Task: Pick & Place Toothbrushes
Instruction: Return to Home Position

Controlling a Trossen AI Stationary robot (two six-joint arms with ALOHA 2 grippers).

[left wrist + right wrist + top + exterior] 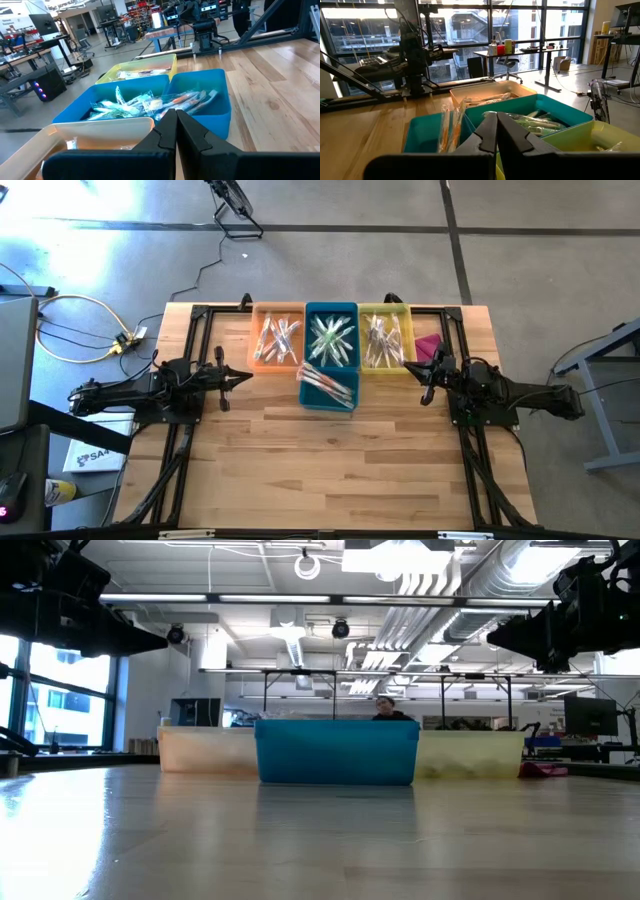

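The toothbrushes (331, 340) are gathered in four bins at the far edge of the bench (330, 470). An orange bin (278, 308), a blue bin (332, 306) and a yellow bin (384, 307) are set side by side in a row along that edge, touching one another. A smaller blue bin (315, 402) is placed against the near side of the middle one, slightly askew. Wrapped brushes are seen piled crosswise in the three bins of the row, and lying side by side in the smaller one.

A pink cloth (428, 346) is laid just beside the yellow bin, toward the right edge.

The left hand (243, 377) is held above the bench between the left edge and the bins, near the orange bin's near corner and pointed toward the row. Its fingers (167, 131) are clenched together with nothing between them.

The right hand (427, 380) is held likewise on the opposite side, near the cloth and the yellow bin, pointed inward. Its fingers (489, 134) are also clenched and empty.

Neither hand is touching a bin.
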